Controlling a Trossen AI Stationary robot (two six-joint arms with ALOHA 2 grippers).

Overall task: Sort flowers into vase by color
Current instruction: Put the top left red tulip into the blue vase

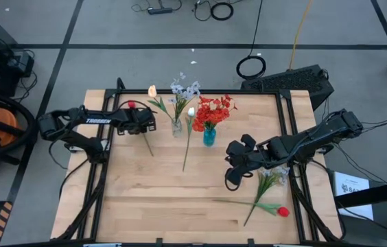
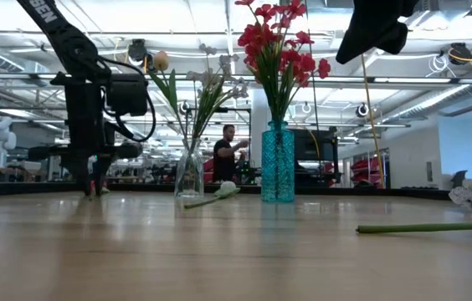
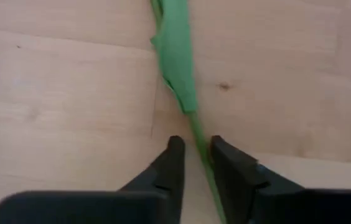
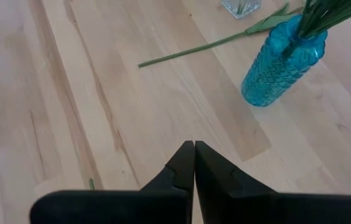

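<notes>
A red bud (image 1: 131, 104) on a long green stem (image 1: 147, 143) lies flat on the wooden table's left part. My left gripper (image 3: 193, 149) points down over that stem with one finger on each side, a narrow gap between them. My right gripper (image 4: 194, 149) hangs shut and empty above the table's right half. A clear vase (image 1: 176, 127) holds lavender-white sprays and a peach tulip (image 1: 152, 90). A blue vase (image 1: 209, 136) holds red blossoms (image 1: 213, 110). A cream tulip (image 1: 191, 111) lies between the vases, its stem pointing toward the near edge. My left gripper straddles the red bud's stem (image 3: 195, 134) just below a leaf (image 3: 177, 56), coming from above with the fingers across the stem. The stem lies on the table and runs close along one finger (image 3: 225, 158). I cannot tell whether it touches that finger.
A lavender spray (image 1: 274, 180) and another red bud (image 1: 283, 212) with its long stem (image 1: 248, 204) lie near the table's right near corner. Bare wood spreads across the near middle. A person shows in the room beyond the table (image 2: 228, 155).
</notes>
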